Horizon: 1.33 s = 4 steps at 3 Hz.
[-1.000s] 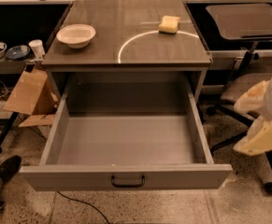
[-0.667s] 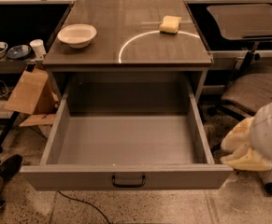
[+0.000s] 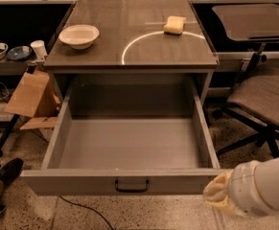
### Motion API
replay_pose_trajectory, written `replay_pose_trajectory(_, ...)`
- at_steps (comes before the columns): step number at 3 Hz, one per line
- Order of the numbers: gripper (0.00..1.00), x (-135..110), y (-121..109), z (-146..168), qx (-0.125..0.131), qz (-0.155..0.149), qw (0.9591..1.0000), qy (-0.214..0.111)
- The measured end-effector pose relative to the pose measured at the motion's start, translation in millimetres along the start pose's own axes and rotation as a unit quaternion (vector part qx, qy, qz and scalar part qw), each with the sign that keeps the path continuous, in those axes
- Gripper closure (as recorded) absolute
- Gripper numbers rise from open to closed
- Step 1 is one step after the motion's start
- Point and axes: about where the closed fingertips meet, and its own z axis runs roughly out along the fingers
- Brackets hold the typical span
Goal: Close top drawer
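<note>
The top drawer point(image 3: 129, 147) is a wide, deep grey box, pulled far out of the grey cabinet and empty inside. Its flat front panel point(image 3: 72, 182) faces me at the bottom, with a small black bar handle point(image 3: 132, 186) in the middle. My gripper point(image 3: 218, 193), cream-coloured on a white arm point(image 3: 266, 186), is at the lower right. It sits right at the right end of the drawer's front panel, at panel height. Whether it touches the panel I cannot tell.
On the cabinet top point(image 3: 129, 56) stand a white bowl point(image 3: 79, 35) and a yellow sponge point(image 3: 174, 25). An office chair point(image 3: 268, 99) stands right. A cardboard box point(image 3: 31, 95) and a shoe point(image 3: 2, 178) are left. A cable point(image 3: 81, 210) lies on the floor.
My gripper and arm have moved down and to the left, from beside the chair to the right end of the drawer's front panel. The drawer has not moved.
</note>
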Motion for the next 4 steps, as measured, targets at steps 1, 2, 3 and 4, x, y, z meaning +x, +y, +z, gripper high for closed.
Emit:
replay_pose_trajectory(1,1.0,14.7,16.2,50.0,-0.014,0.0,0.9996,-0.024)
replay_pose_trajectory(2,1.0,22.2,19.4,84.4,-0.021,-0.005,0.9989,-0.041)
replay_pose_trajectory(3,1.0,29.6,11.5,110.7,-0.028,-0.005,0.9986,-0.044)
replay_pose_trajectory(4,0.93,32.4,-3.7,126.4,-0.03,-0.009,0.9986,-0.043)
